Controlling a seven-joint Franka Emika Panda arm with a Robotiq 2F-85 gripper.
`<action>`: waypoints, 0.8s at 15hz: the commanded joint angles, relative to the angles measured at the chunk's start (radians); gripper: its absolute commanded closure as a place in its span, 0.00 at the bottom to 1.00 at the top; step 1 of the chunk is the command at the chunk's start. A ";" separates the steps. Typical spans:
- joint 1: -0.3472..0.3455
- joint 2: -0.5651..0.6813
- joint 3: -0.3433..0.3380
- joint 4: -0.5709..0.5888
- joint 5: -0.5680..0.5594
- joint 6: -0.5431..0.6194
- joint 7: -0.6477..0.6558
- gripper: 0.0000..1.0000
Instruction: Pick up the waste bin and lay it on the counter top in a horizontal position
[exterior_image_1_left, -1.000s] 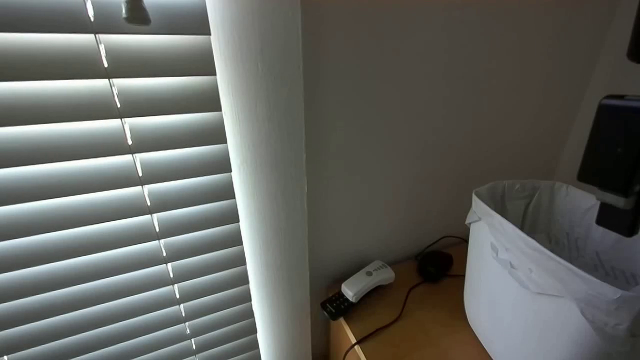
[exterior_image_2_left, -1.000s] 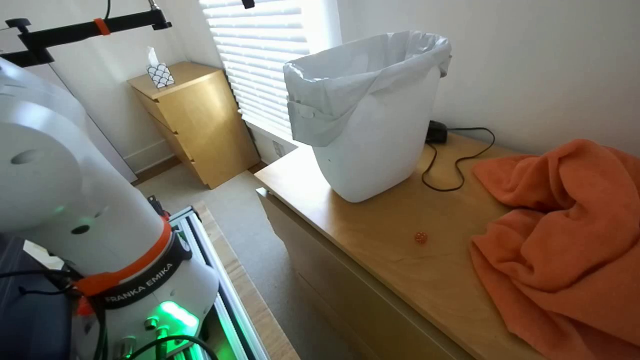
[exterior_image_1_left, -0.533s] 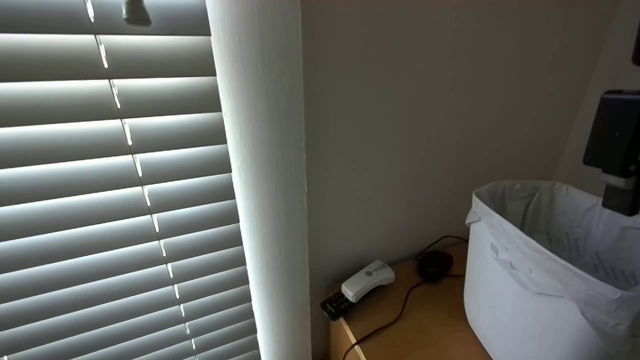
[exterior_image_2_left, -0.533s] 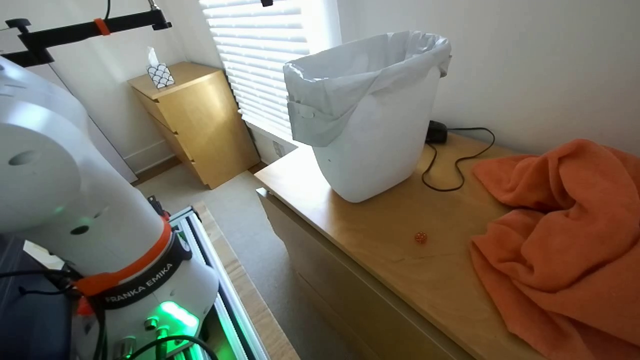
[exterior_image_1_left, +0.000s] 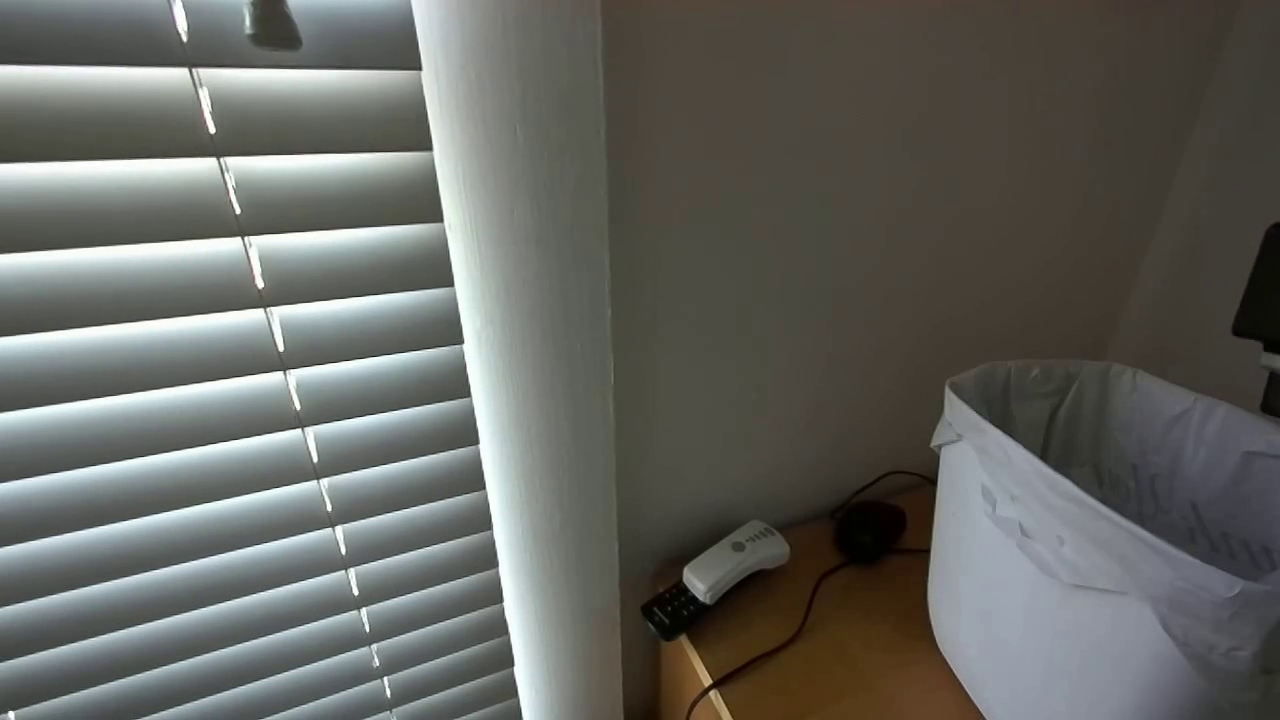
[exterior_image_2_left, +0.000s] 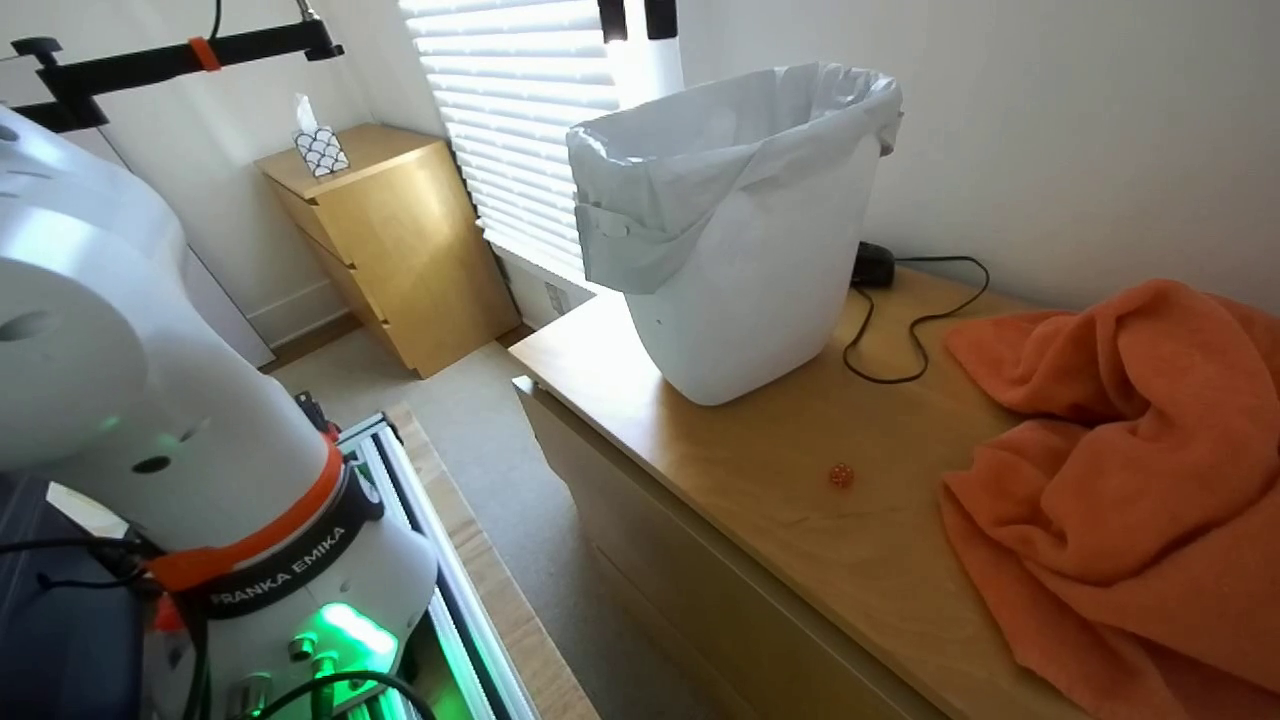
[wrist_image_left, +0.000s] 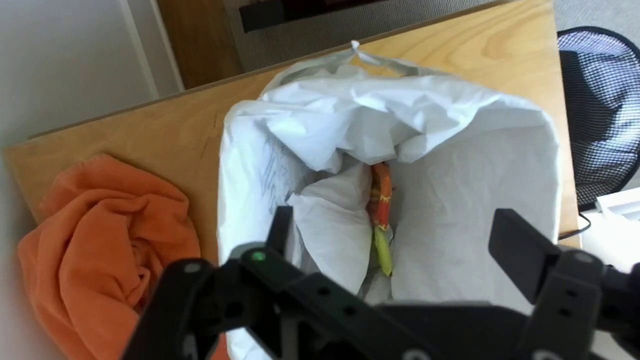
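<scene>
The wood counter top (exterior_image_2_left: 800, 520) holds most of what is here, with white blinds (exterior_image_2_left: 510, 120) beyond its far end. Across a gap stands the white robot arm (exterior_image_2_left: 190, 410), and farther back a wooden chest of drawers (exterior_image_2_left: 430, 260). The waste bin (exterior_image_2_left: 770, 270) is upright on the counter top, at the end near the blinds, its white liner (exterior_image_2_left: 640, 240) folded over the rim. A crumpled orange cloth (exterior_image_2_left: 1120, 480) lies on the same surface, apart from the bin. The gripper (wrist_image_left: 392, 232) hangs over the bin's mouth, its black fingers (wrist_image_left: 520, 250) spread well apart. A tissue box (exterior_image_2_left: 322, 150) sits on the chest of drawers, and a black adapter (exterior_image_2_left: 874, 265) lies just beside the bin. In an exterior view, a white handset (exterior_image_1_left: 737, 562) overlaps one end of a black remote (exterior_image_1_left: 672, 612) at the counter top's edge. Down inside the bin is an orange-and-red strip (wrist_image_left: 382, 195) with a yellow-green end; I can't tell what it is. A small speckled orange ball (exterior_image_2_left: 841, 475) rests between the bin and the cloth.
</scene>
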 joint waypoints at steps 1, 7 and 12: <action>-0.016 -0.038 -0.049 -0.071 -0.017 0.083 -0.098 0.00; 0.013 -0.003 -0.067 -0.082 0.180 0.245 -0.087 0.00; 0.049 0.081 -0.027 -0.066 0.249 0.330 -0.099 0.00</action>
